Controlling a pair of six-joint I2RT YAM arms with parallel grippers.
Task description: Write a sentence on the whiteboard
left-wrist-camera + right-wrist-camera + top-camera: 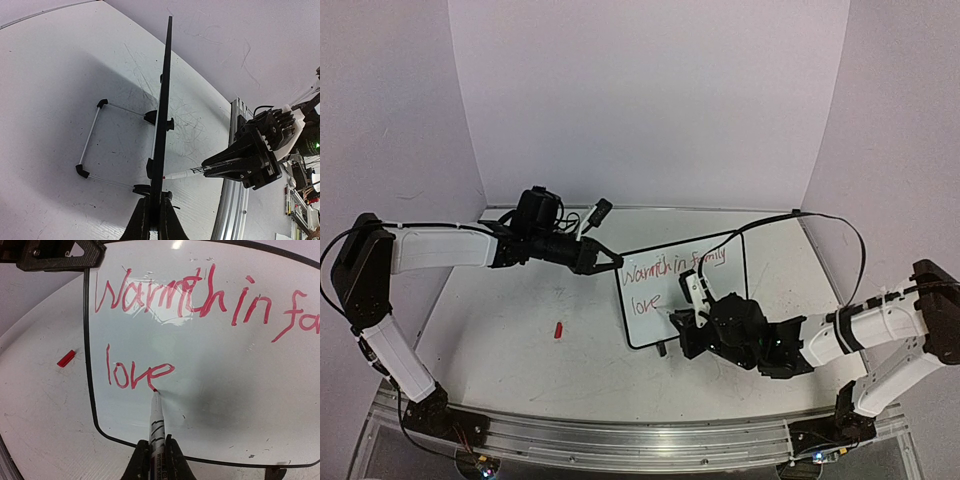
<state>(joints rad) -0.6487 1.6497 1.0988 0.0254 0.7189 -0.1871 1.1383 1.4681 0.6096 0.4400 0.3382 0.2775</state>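
We find the whiteboard (730, 275) standing on the desk (520, 340), right of centre, with its wire stand (92, 137) behind it. The sentence (665, 270) runs across the front face in two lines, the second below the first at the left. The left end effector (610, 262) clamps the board's upper left corner. The right end effector (159, 460), before the lower edge, grips a marker (156, 415) whose tip touches the face at the bottom of the lower line's last letter. A marker cap (558, 329) lies on the desk left of the board, apart from it.
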